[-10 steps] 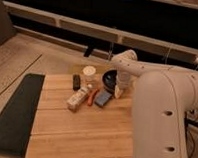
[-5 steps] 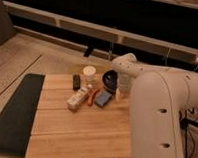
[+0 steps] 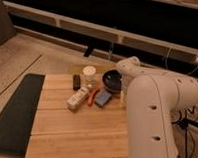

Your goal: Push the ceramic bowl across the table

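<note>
1. Table: dark mat lies along its left side; white cup stands near the far edge.
2. Ceramic bowl: just right of the cup, unmoved since a second ago.
3. Gripper: at the bowl's right rim, mostly hidden behind your arm; you cannot tell its state. The arm has dipped slightly, so the push is probably only starting.

You've got a dark grey mat down the left side and a tight cluster at centre — a white cup at the back, a small black block beside it, then a tipped white bottle, an orange strip and a blue packet.
</note>
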